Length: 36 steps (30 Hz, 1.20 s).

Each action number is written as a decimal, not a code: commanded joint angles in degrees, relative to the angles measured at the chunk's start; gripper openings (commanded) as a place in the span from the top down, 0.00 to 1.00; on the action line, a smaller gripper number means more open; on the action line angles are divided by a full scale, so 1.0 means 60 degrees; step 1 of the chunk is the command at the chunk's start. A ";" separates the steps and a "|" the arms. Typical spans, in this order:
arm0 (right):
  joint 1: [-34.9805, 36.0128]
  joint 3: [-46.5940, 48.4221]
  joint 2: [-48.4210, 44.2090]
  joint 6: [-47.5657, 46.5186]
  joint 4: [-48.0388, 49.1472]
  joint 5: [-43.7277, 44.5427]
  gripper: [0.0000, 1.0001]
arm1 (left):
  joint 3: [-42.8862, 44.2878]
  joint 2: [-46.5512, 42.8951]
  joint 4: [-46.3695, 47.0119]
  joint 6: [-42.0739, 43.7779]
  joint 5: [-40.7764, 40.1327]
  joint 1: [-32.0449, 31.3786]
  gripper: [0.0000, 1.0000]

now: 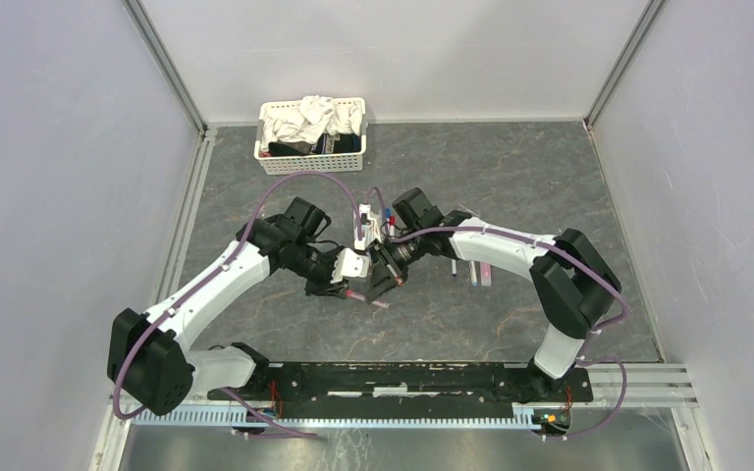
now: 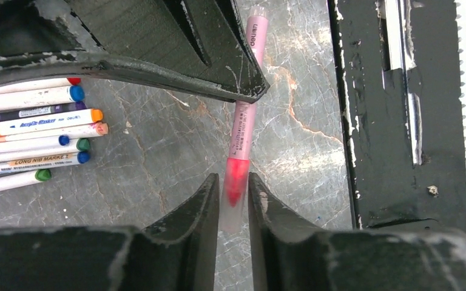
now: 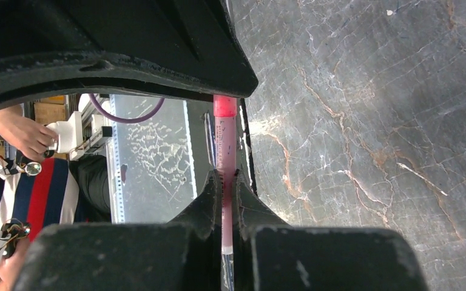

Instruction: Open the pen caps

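A lilac-pink pen (image 2: pixel 243 130) is held in the air between both grippers. My left gripper (image 2: pixel 235 182) is shut on its clear cap (image 2: pixel 235 203), through which the red tip shows. My right gripper (image 3: pixel 226 176) is shut on the pen's pink barrel (image 3: pixel 225 136), whose red end runs to the left gripper's black body above. In the top view the two grippers meet at the table's middle, left (image 1: pixel 351 290) and right (image 1: pixel 386 283). Several capped white pens (image 2: pixel 33 136) lie side by side on the table, with blue, green, orange and red caps.
A white basket of cloths (image 1: pixel 311 137) stands at the back. A few pens (image 1: pixel 473 271) lie under the right forearm. The black base rail (image 1: pixel 403 378) runs along the near edge and also shows in the left wrist view (image 2: pixel 400 109). A person shows beyond the table edge (image 3: pixel 12 182).
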 commanded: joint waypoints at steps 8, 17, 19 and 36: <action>0.0190 0.0095 0.0332 0.1159 0.1788 -0.0396 0.61 | 0.0468 -0.0062 -0.0360 0.0099 0.0019 -0.0164 0.98; 0.0374 0.0233 0.0874 0.1416 0.2019 -0.0328 0.68 | 0.0632 -0.0105 -0.0364 -0.0103 -0.0076 -0.0165 0.98; 0.0381 0.0271 0.0832 0.1452 0.2014 -0.0261 0.81 | 0.0614 -0.0119 -0.0422 -0.0047 -0.0181 -0.0165 0.98; 0.0431 0.0253 0.0696 0.2130 0.2761 -0.0556 1.00 | 0.0326 0.0046 -0.0165 0.0063 -0.0094 -0.0267 0.43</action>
